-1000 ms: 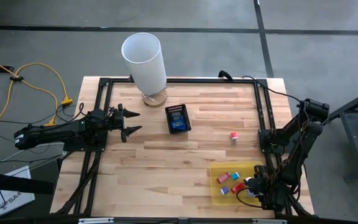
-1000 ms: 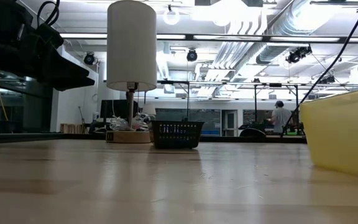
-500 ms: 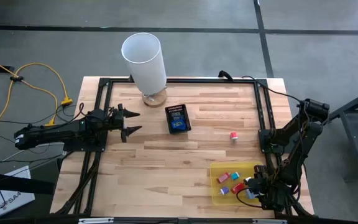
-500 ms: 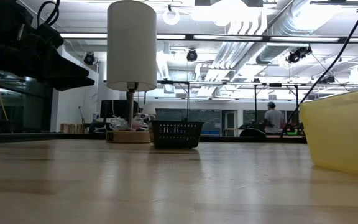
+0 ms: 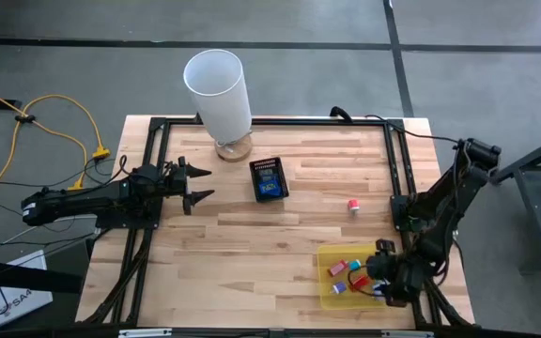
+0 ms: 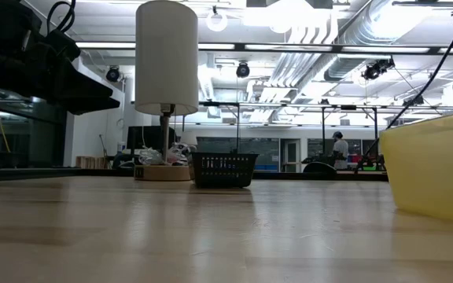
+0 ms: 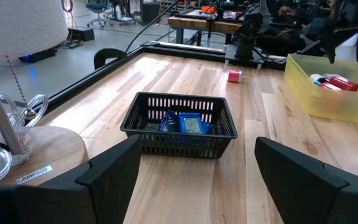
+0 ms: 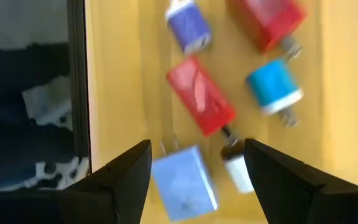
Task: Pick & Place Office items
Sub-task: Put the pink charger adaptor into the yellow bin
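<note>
The right gripper hangs with fingers spread wide and empty over the deep translucent yellow bin at the table's front right corner. Beneath it lie small red, purple, teal and pale blue blocks (one more red piece sits alone mid-right). The left gripper waits open near the left edge, facing the black mesh box.

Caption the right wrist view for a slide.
Open right gripper hovers over the yellow bin of small office items.
</note>
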Controlling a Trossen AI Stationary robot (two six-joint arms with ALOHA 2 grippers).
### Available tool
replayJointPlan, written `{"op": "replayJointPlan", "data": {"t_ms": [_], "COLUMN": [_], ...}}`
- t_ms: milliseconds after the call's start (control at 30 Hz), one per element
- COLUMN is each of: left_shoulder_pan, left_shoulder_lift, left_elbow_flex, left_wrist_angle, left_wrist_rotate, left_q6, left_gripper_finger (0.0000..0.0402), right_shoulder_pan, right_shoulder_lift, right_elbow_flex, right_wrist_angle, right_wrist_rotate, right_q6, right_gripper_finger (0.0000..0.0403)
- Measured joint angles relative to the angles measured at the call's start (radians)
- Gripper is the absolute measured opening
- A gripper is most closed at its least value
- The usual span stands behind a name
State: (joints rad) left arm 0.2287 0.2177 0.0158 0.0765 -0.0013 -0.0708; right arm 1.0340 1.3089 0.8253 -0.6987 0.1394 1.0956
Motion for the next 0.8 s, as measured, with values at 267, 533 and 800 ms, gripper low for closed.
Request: {"op": "replayJointPlan", "data": {"t_ms": [267, 533, 800], "left_shoulder_pan": [0.000, 0.000, 0.000], "left_shoulder_lift": [0.000, 0.000, 0.000], "left_elbow_flex": [0.000, 0.000, 0.000], "left_wrist_angle": [0.000, 0.000, 0.000], "left_wrist_rotate": [0.000, 0.000, 0.000], "left_q6": [0.000, 0.000, 0.000], "left_gripper_finger": [0.0308, 0.0308, 0.0308], "right_shoulder_pan": [-0.139, -0.227, -0.238], "right_shoulder_lift": [-0.096, -0.126, -0.126], "right_elbow_flex": [0.000, 0.000, 0.000], "right_wrist_angle": [0.028, 0.110, 0.113], "right_wrist_rotate": [0.000, -0.031, -0.041], "right_q6": [-0.157, -0.273, -0.289], "right_gripper_finger": [0.0243, 0.0243, 0.0243]}}
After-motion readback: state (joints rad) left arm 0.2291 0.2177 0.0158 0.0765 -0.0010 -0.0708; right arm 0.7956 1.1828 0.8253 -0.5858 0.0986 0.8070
